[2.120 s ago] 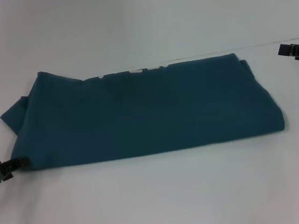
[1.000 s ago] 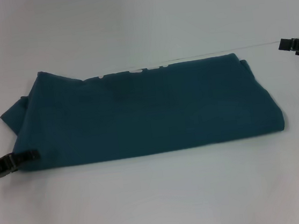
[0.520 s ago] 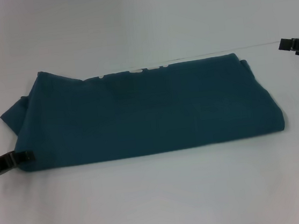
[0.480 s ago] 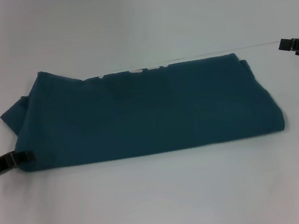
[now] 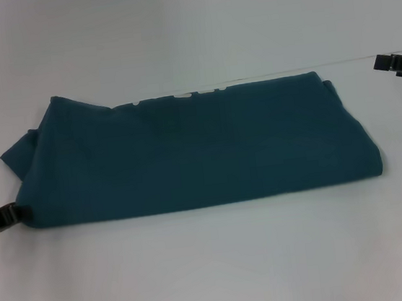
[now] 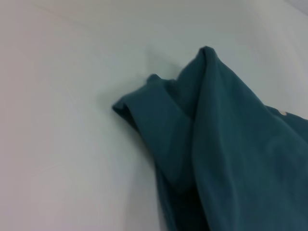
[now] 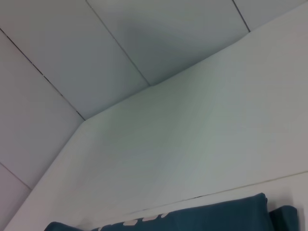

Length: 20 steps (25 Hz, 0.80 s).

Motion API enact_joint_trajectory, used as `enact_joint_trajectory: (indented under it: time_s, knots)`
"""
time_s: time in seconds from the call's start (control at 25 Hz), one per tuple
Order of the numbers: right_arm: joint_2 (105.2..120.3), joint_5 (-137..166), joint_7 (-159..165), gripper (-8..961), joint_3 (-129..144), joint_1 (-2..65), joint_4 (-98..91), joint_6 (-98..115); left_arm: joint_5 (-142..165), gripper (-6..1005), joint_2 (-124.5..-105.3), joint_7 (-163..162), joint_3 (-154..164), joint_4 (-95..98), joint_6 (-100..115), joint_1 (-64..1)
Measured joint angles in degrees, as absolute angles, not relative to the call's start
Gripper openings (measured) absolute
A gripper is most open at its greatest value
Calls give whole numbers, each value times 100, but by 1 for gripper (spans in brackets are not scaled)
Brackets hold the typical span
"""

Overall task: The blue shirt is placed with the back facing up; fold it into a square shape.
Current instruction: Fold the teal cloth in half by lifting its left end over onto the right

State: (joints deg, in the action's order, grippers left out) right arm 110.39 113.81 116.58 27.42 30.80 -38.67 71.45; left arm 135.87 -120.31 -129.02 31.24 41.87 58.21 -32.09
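The blue shirt [image 5: 194,151] lies on the white table as a long folded band running left to right, with a bunched sleeve sticking out at its left end [image 6: 159,110]. Small pale marks show along its far edge. My left gripper [image 5: 8,214] sits low at the shirt's near left corner, its tip right at the cloth edge. My right gripper [image 5: 389,64] hovers off the shirt, beyond its far right corner. The right wrist view catches only the shirt's far edge [image 7: 192,219].
The white table [image 5: 214,265] stretches in front of and behind the shirt. A thin seam line [image 5: 365,57] crosses the table at the back right. Grey wall panels [image 7: 96,48] rise behind the table.
The left gripper, which reached a little over the shirt's near left corner a second ago, has drawn back to the left. The shirt and the right gripper have stayed put.
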Motion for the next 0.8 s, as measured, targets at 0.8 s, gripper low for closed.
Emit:
enact_joint_trajectory:
  time_s: [0.8]
  knots:
    - [11283,11382,11732,794,2966,3489,-3744,6670,14095,44,-11736,-12906,1659,4717,5719,-2920]
